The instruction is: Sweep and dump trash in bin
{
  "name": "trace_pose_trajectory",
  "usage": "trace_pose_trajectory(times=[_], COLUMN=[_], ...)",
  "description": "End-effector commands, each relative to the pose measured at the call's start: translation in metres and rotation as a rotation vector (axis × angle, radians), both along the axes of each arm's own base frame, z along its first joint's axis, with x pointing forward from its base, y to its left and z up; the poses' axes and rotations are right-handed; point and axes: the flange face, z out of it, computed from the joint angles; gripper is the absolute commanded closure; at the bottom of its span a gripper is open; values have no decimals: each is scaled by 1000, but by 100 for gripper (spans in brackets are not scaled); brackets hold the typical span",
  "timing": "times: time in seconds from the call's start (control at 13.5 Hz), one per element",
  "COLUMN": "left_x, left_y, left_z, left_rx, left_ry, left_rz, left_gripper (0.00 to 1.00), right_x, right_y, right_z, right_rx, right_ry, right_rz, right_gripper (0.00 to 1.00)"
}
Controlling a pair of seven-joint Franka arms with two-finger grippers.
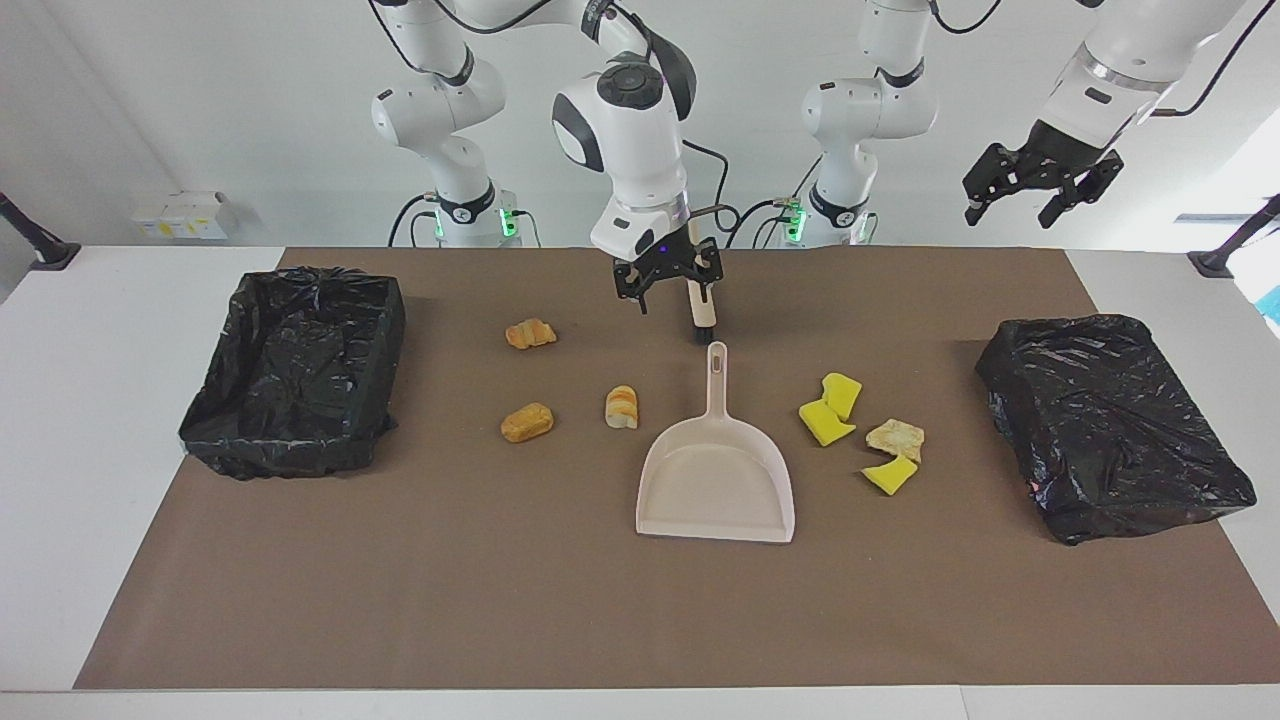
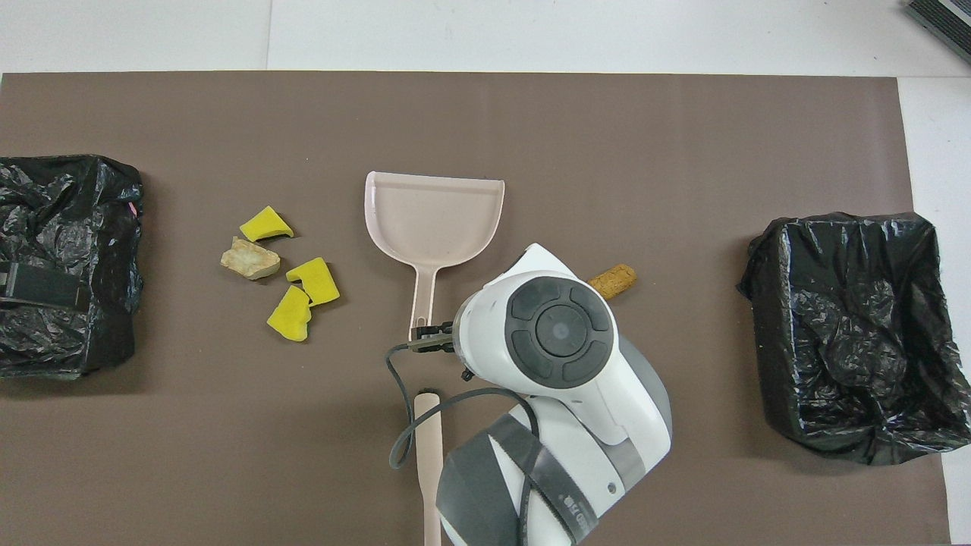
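Brown mat (image 1: 600,620) on white bench (image 1: 90,400), white wall.
Right tool (image 1: 668,283), jaws apart, hangs over beige brush (image 1: 703,310); left tool (image 1: 1040,190), wide, waits high.

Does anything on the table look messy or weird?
Yes. Seven bits of trash lie loose on the brown mat, none in the dustpan. The bin toward the left arm's end looks covered by its black bag.

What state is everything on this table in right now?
Dustpan: flat on the mat, empty.
Brush: lying on the mat, not gripped.
Trash: seven pieces loose on the mat.
Open bin: bag-lined.
Covered bin: wrapped in bag.
Right tool: open, over the brush.
Left tool: open, waiting aloft.
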Motion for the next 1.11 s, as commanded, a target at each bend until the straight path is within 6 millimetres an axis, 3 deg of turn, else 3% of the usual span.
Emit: trace_pose_trajectory(times=[0.0,0.22,0.37,0.44,0.59,0.67,1.04], left_x=[-5,-5,-5,-5,-5,-5,-5], left_y=[2,2,2,2,2,2,2], left_z=[2,2,2,2,2,2,2], left_rx=[-5,-5,-5,-5,-5,-5,-5], left_ry=[6,6,6,6,6,6,6], left_rz=[-3,-3,-3,-3,-3,-3,-3], left_gripper=[0,0,0,0,0,0,0], right_x=[14,40,62,61,55,43,24], right_y=[25,51,78,96,106,116,113], right_z=[-5,-23,-53,-65,-89,-95,-119], right_rx=[-71,-108,-131,-145,-184,-197,-221], right_ry=[-51,-108,-164,-180,-190,-197,-140], right_rz=[-69,-103,-114,-103,-67,-37,-21], right_gripper=[8,8,9,9,9,9,11])
